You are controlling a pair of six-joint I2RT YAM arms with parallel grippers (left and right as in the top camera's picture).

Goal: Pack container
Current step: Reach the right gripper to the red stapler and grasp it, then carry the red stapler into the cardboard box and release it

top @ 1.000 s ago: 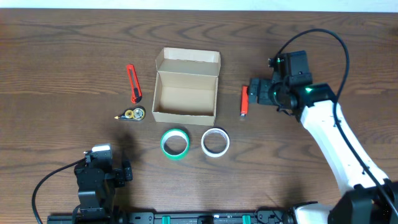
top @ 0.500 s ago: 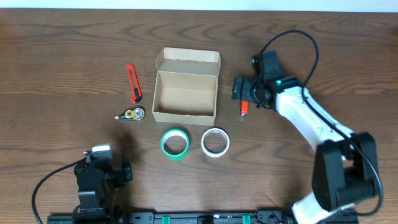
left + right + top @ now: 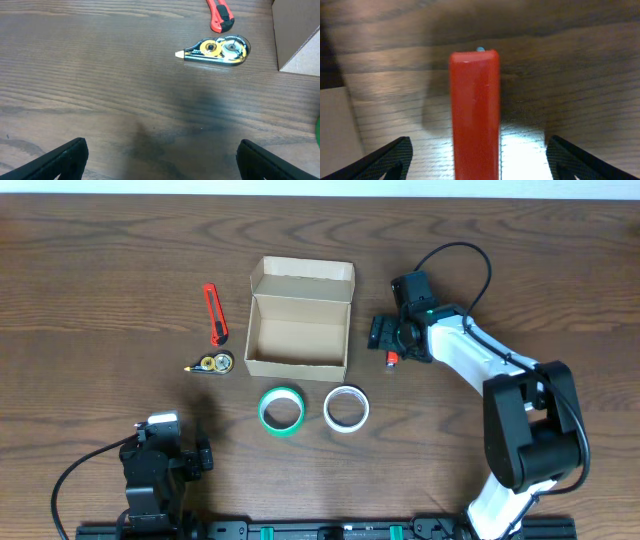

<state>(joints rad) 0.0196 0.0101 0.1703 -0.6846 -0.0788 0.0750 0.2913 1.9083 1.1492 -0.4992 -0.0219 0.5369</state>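
- Straddling a red stick (image 3: pixel 475 115) on the tabletop (image 3: pixel 570 75), the right hand (image 3: pixel 477 157) is holding its fingers wide apart, one on each side of the stick and neither touching it
- The red stick is lying lengthwise between those fingers, its far end pointing away from the wrist camera
- The container (image 3: pixel 298 340) is sitting just to the left of the right hand, close but apart from it, and a tan corner of it is showing at the left edge of the right wrist view
- Its flap lid (image 3: pixel 303 277) is standing open along the side farthest from the arm bases, and the box floor is showing plainly from overhead
- The left hand (image 3: pixel 162 160) is hanging low over the near part of the tabletop, well apart from the container, with its fingers spread wide and only wood grain showing between them
- A correction tape dispenser (image 3: pixel 217 49) is lying ahead of the left hand, a red box cutter (image 3: pixel 220 15) is lying just beyond it, and the container's wall is rising ahead and to the right
- A green tape roll (image 3: pixel 282 410) and a white tape roll (image 3: pixel 346 408) are lying flat side by side, ahead and to the right of the left hand, on the near side of the container
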